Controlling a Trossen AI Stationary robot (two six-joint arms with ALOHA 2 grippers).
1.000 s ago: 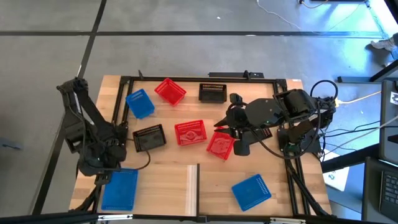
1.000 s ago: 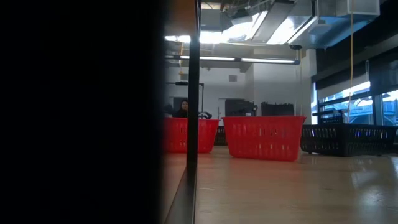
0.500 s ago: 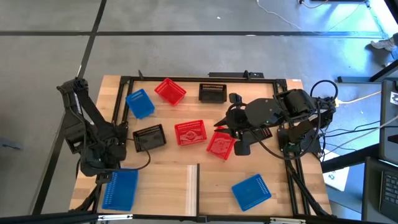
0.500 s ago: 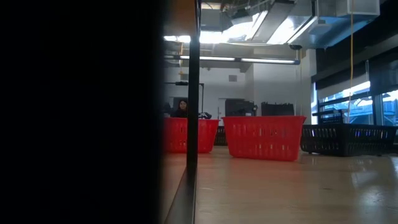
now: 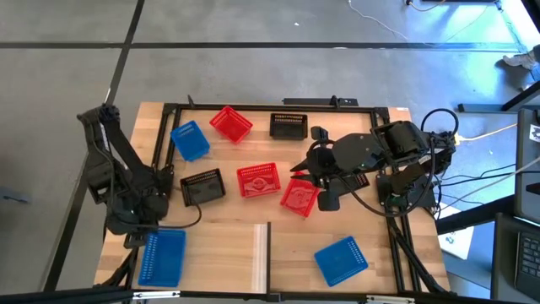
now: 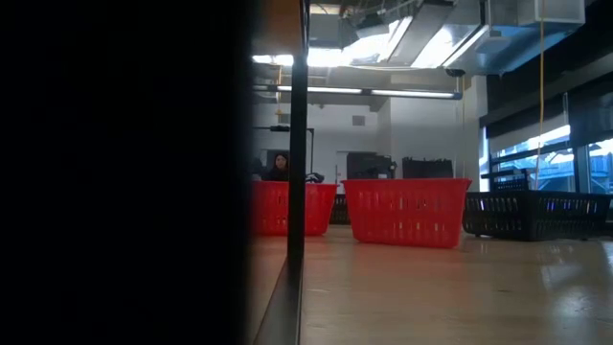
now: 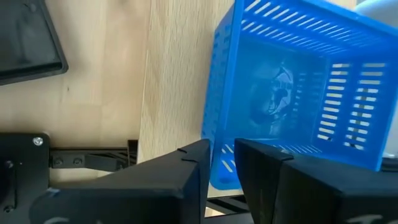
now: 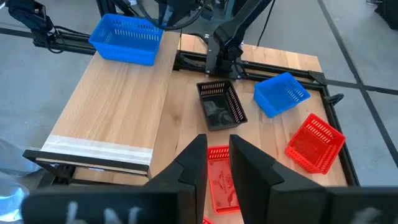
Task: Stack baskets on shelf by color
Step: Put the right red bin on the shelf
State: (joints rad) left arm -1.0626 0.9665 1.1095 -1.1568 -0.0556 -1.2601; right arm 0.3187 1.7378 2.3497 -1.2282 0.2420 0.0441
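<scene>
A blue basket [image 5: 162, 256] stands upright on its bottom at the near left end of the pale shelf [image 5: 219, 253]. My left gripper [image 7: 222, 162] is open above the basket's far left corner, one finger on each side of its wall. My right gripper [image 8: 217, 155] hangs open with nothing between its fingers. It is above a red basket [image 5: 298, 196] at mid-table. On the tabletop lie loose baskets: blue [image 5: 190, 140], red [image 5: 230, 123], black [image 5: 288, 125], black [image 5: 202, 187], red, red [image 5: 259, 180] and blue [image 5: 342, 259]. My left gripper comes slanting down from the table's left, and its fingers straddle the blue basket's wall at the corner of the rim [image 7: 217, 177]. I cannot tell whether either finger touches the wall. The basket rests on the shelf.
A black frame [image 5: 253, 106] runs round the tabletop's far and side edges. The shelf's right part is bare wood, bounded by a dark edge [image 5: 268, 253]. In the low view, a dark mass fills the left half, and red baskets [image 6: 407, 211] and a black one [image 6: 536, 213] stand beyond.
</scene>
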